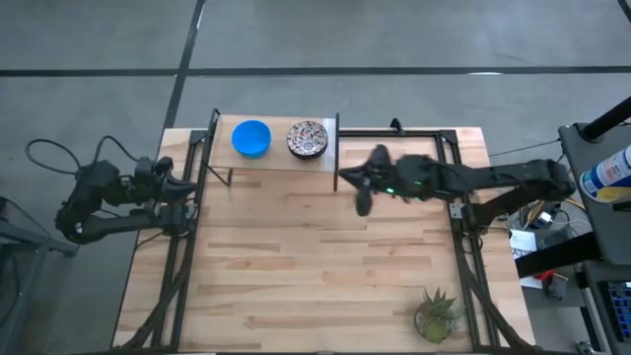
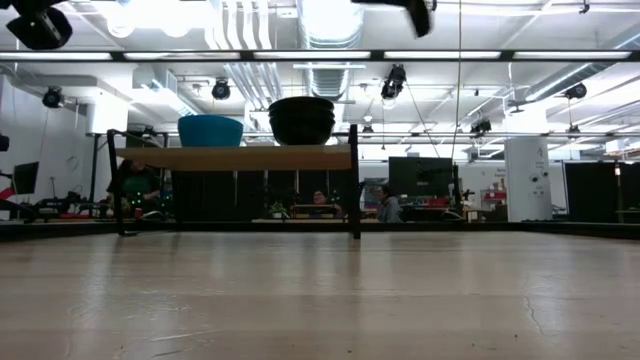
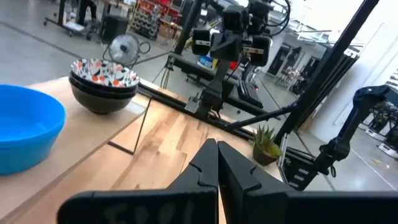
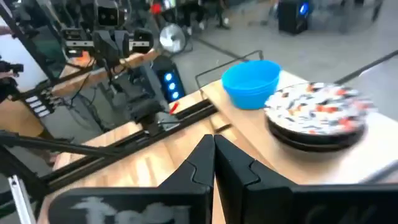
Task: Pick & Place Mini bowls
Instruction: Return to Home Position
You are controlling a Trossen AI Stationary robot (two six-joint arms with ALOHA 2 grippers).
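Observation:
A stack of bright blue bowls point(image 1: 251, 138) and a stack of patterned bowls point(image 1: 307, 139) stand side by side on a raised wooden shelf point(image 1: 276, 161) at the table's far edge; both show in the low view, blue bowls point(image 2: 210, 131) and patterned bowls point(image 2: 301, 120), and in both wrist views. My right gripper point(image 1: 361, 187) hovers just right of the shelf, above the table, shut and holding nothing. My left gripper point(image 1: 187, 187) waits at the table's left edge, shut, its fingers point(image 3: 214, 163) meeting in the left wrist view.
A small green potted plant point(image 1: 437, 314) stands near the table's near right corner. Black metal frame rails point(image 1: 463, 222) run along both sides of the table. The wide wooden middle of the table point(image 1: 315, 256) carries nothing.

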